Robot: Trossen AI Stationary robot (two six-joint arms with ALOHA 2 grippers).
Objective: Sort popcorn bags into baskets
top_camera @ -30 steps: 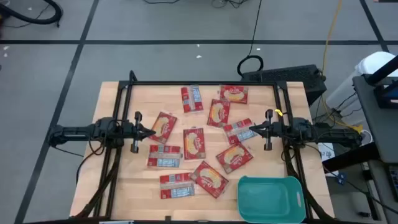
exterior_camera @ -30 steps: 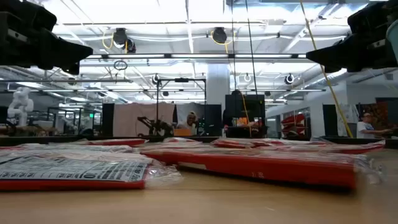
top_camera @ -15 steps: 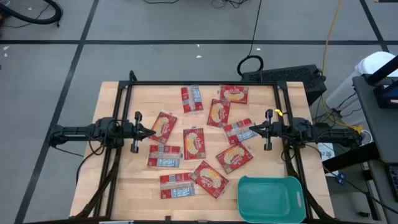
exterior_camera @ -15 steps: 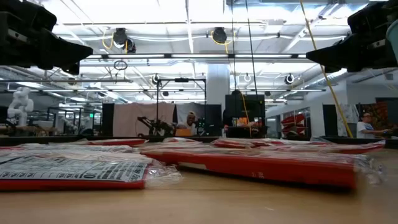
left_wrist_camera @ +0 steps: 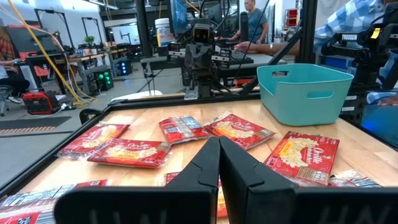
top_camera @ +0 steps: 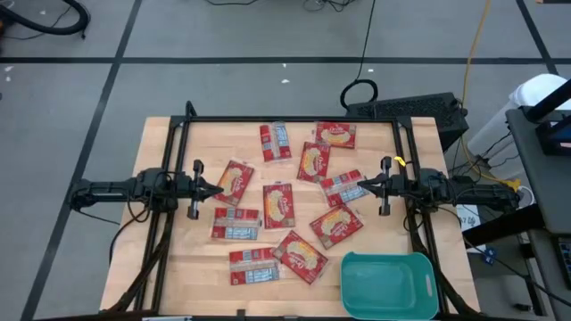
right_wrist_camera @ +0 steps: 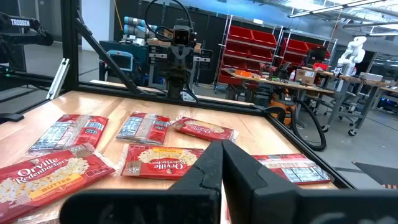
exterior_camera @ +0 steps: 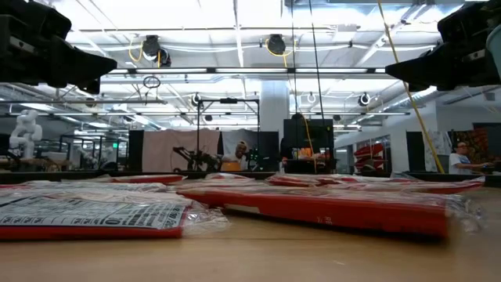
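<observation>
Several red popcorn bags lie flat and scattered over the middle of the wooden table, among them one (top_camera: pixel 279 204) showing a yellow picture and one (top_camera: pixel 252 266) showing a grey label. The teal basket (top_camera: pixel 388 259) stands at the near right corner and shows in the left wrist view as well (left_wrist_camera: pixel 305 93). My left gripper (top_camera: pixel 219 187) hovers shut at the left side, its tips beside a bag (top_camera: pixel 235 181). My right gripper (top_camera: pixel 360 185) hovers shut at the right side, over the edge of another bag (top_camera: pixel 343 187). The low view shows both held well above the table.
A black metal frame (top_camera: pixel 285 119) runs along the table's far edge and down both sides. Bare wood (top_camera: pixel 187 259) shows at the near left. People sit and stand in the room beyond the table (left_wrist_camera: pixel 252 18).
</observation>
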